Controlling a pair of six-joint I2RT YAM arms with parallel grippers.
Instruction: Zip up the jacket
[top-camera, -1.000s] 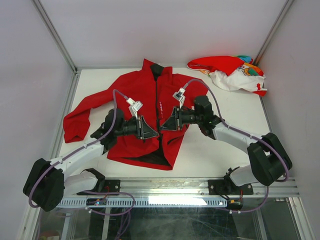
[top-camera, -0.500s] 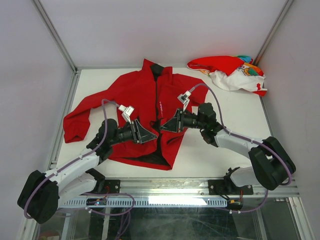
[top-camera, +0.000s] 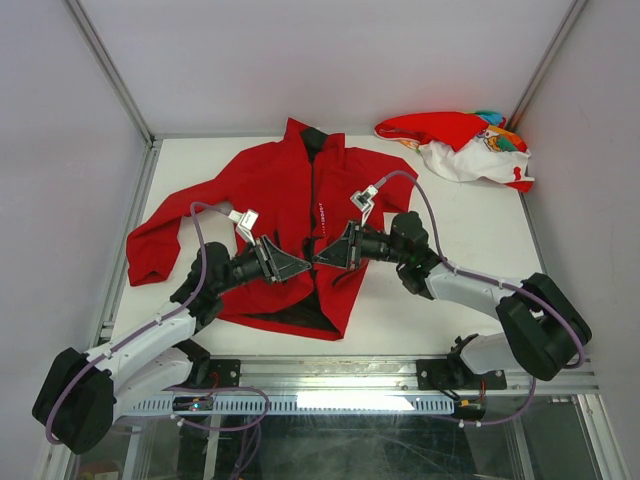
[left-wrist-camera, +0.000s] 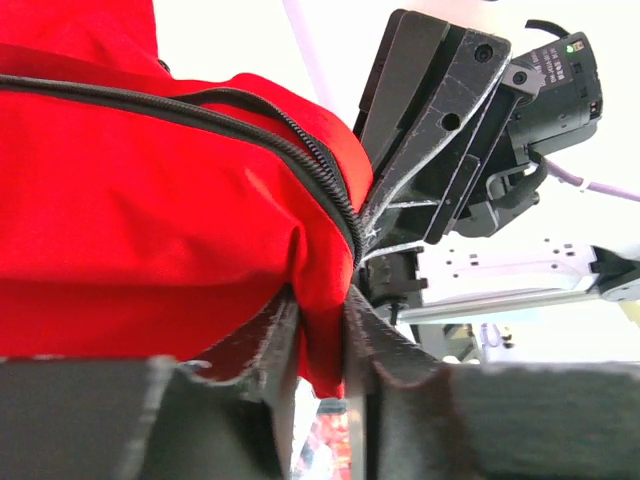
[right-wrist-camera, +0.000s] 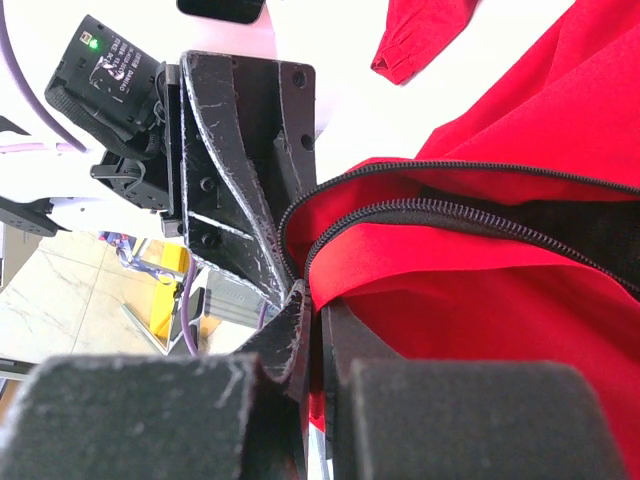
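**Both claws close in on the jacket's front opening**

Top view first. Since a second ago both arms have drawn in and slid toward the lower part of the frame. The left claw (top-camera: 298, 268) and the right claw (top-camera: 324, 254) now sit almost nose to nose at the middle of the frame, closer together than before. The left arm's elbow has sunk toward the lower left, and its cable loop has dropped with it. The jacket (top-camera: 275, 180) lies spread on the white bench (top-camera: 450, 220), collar toward the top and sleeves out to either side. Its hem is folded open at the bottom, showing black lining. White lettering runs beside the zip line. The red-and-white garment (top-camera: 455, 148) at the upper right has not budged.

Over to the left wrist view. The left claw (left-wrist-camera: 318, 312) is pinched nearly closed, with a fold of the jacket's (left-wrist-camera: 150, 250) red cloth squeezed between its two dark fingers. The black zipper teeth (left-wrist-camera: 300, 140) curve along the raised edge, running down to the right claw (left-wrist-camera: 430, 150), which stands just beyond at the upper right.

Now the right wrist view. The right claw (right-wrist-camera: 311, 312) is drawn almost shut, with red cloth showing in the slit between its fingers. Two rows of zipper teeth (right-wrist-camera: 450, 212) sweep in from the right of the frame, parted with black lining between them. They bend round just beside the left claw (right-wrist-camera: 235, 170) at the upper left.
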